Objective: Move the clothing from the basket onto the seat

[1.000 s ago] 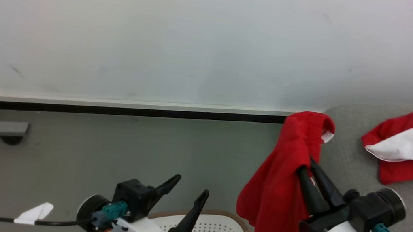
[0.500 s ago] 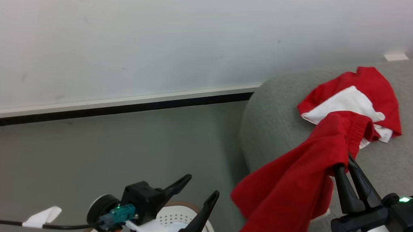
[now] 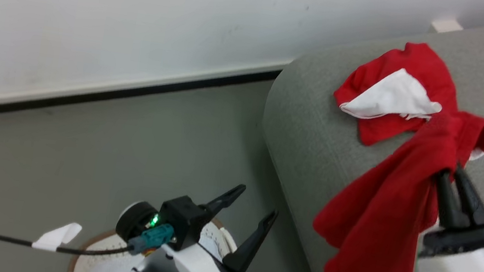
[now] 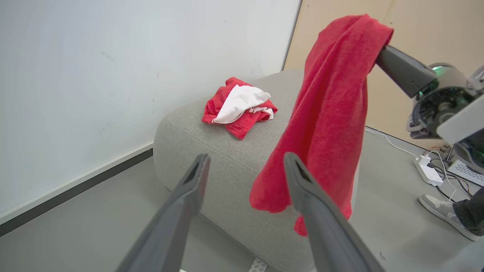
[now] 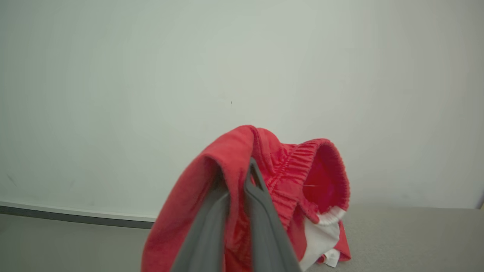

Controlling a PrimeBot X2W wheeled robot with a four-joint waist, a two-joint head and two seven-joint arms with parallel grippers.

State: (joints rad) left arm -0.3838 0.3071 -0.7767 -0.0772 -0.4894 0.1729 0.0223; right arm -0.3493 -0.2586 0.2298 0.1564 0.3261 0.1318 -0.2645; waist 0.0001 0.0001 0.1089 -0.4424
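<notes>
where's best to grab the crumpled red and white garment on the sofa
I'd pinch the raised white fold atop the garment, coming down from above: it lies bunched in a heap on the sofa, edges flat against it.

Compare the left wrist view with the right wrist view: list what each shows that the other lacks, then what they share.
Left wrist view: the open left gripper, a white power strip on the floor, a person's grey shoe, and the whole hanging length of the bright red soft garment.
Right wrist view: that garment's gathered elastic waistband, close up.
Shared: the right gripper shut on the garment, the large grey woven-fabric sofa, and the plain white wall.
</notes>
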